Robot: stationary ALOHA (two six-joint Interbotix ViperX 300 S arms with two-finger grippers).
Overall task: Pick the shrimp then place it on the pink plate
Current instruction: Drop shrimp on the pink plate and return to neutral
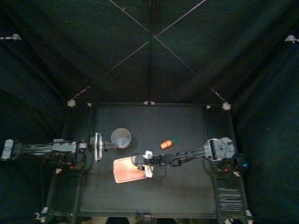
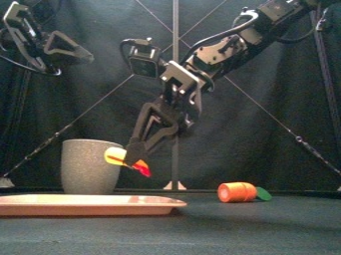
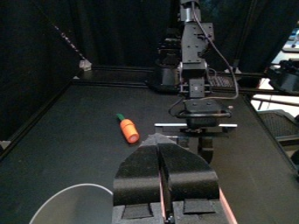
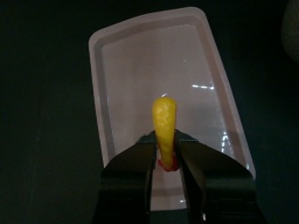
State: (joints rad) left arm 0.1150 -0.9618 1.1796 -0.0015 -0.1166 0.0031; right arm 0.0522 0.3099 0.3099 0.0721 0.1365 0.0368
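Here shrimp (image 4: 165,124) clamped between right fingers (image 4: 131,178), above plate (image 4: 118,80)

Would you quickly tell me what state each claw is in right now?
Left claw: closed, empty.
Right claw: closed on the shrimp, above the pink tray.

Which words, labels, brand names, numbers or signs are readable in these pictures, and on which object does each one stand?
None: no view shows any text that can be read.
The shrimp, the pink plate, the grey cup and the toy carrot show plain surfaces, with no print, number or sign that can be made out.
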